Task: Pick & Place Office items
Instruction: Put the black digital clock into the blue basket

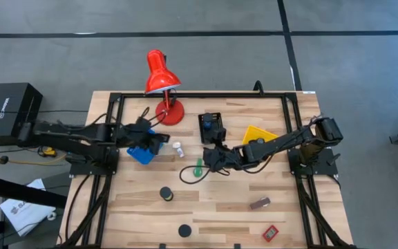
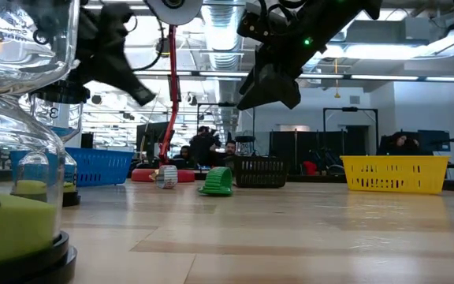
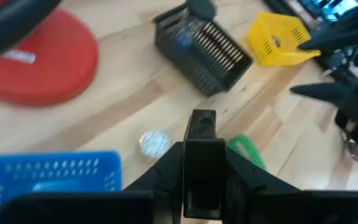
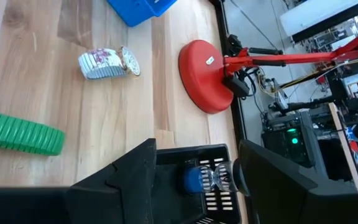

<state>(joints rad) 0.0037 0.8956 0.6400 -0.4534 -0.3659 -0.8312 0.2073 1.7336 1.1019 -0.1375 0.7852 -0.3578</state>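
Note:
My left gripper (image 1: pixel 156 140) hangs above the blue bin (image 1: pixel 140 153), shut on a black rectangular piece (image 3: pixel 202 124). My right gripper (image 1: pixel 211 158) stands open in the air just near of the black bin (image 1: pixel 211 126), nothing between its fingers. In its wrist view, the bin (image 4: pixel 194 163) with a blue item shows beyond the fingers. A white tube (image 1: pixel 178 149) and a green stick (image 1: pixel 199 168) lie on the table between the arms, my right arm's black cable looping over the stick. Two black-capped sand timers, a brown block (image 1: pixel 259 203) and a red tag (image 1: pixel 270 233) lie nearer. My left gripper pinches the black rectangular piece between its two fingers. The piece's free end (image 3: pixel 202 119) sticks out forward past the fingertips. The fingers slant down, pointing toward the table's right. The piece is lifted clear of table and bin.
The red desk lamp (image 1: pixel 163 76) stands at the far edge, its round base (image 1: pixel 170 112) just beyond the blue bin. A yellow bin (image 1: pixel 258 133) sits right of the black one. In the low view, a clear glass-like object (image 2: pixel 14 158) stands close at the near left.

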